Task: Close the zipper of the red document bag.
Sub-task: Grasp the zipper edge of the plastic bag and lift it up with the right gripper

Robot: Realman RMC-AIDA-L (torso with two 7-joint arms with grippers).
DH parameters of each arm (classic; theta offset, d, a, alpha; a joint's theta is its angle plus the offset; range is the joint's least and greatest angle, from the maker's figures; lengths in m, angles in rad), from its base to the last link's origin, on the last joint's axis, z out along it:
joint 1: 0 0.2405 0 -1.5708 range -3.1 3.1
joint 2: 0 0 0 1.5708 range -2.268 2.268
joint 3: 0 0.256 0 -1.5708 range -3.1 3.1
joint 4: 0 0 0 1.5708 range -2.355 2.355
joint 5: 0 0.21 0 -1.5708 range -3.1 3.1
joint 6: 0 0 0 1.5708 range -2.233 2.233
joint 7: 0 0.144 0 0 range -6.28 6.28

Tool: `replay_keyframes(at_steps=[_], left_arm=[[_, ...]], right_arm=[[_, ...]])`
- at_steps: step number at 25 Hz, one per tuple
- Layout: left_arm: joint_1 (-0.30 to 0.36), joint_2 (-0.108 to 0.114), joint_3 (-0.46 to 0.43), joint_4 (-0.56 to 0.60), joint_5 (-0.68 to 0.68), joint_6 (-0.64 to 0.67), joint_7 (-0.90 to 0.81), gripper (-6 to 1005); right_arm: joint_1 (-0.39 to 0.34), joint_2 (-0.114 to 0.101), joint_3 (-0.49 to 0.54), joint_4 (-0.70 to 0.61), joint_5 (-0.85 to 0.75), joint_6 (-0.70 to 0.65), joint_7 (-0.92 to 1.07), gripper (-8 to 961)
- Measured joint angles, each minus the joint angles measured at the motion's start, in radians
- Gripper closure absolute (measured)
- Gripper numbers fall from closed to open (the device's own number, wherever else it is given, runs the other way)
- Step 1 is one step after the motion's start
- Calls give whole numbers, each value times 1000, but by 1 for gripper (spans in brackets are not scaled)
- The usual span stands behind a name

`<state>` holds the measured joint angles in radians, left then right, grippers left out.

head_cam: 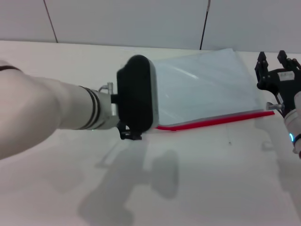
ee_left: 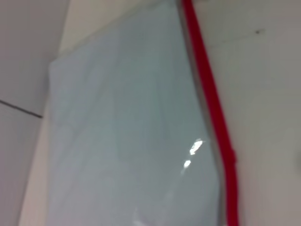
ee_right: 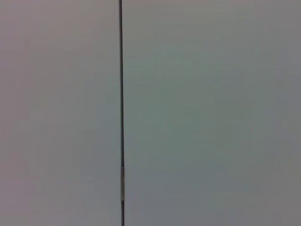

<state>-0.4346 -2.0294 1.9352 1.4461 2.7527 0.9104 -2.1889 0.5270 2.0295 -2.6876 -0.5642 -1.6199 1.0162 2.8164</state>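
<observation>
Bag (head_cam: pixel 202 87) flat on the table (head_cam: pixel 211 179), pale and translucent, toward the far side near the wall. Zipper (head_cam: pixel 216 120) along its near edge, a red strip running from beside the left arm across toward the right gripper (head_cam: pixel 276 58).

Left gripper (head_cam: pixel 129 134) held above the bag's left end, right where the red strip begins. Mostly hidden behind the black wrist housing, only a bit of dark finger showing beneath it. Open or clenched? Cannot tell from here. Cannot tell either whether anything is pinched.

Left wrist view: looking straight down the pouch, red strip along one side, a small thicker lump partway along it. Possibly the slider, too blurred to say for sure.

Right gripper off the bag's right end, raised, fingers pointing up and apart, grasping nothing. Just beside the far end of the zipper, not touching it as far as can be seen. Right wrist view filled with bare wall and one dark seam, no help with the bag.

Progress, as a judgement: early. No clear sign of a shut length of zipper, no clear hold on the slider. Left to do, most likely: pin one end, catch the slider, draw it the full length.
</observation>
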Motion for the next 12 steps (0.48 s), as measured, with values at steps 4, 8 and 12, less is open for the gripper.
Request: replay_keyframes(at_steps=[4, 8, 12], left_arm=[[-12, 1, 16, -14, 1, 11, -10, 245], [-22, 0, 20, -46, 1, 11, -18, 245], [-35, 1, 21, -73, 2, 4, -24, 246]], right_arm=[[4, 0, 1, 0, 0, -5, 0, 484], [6, 0, 2, 0, 0, -6, 0, 484], [8, 0, 2, -2, 0, -7, 0, 484]])
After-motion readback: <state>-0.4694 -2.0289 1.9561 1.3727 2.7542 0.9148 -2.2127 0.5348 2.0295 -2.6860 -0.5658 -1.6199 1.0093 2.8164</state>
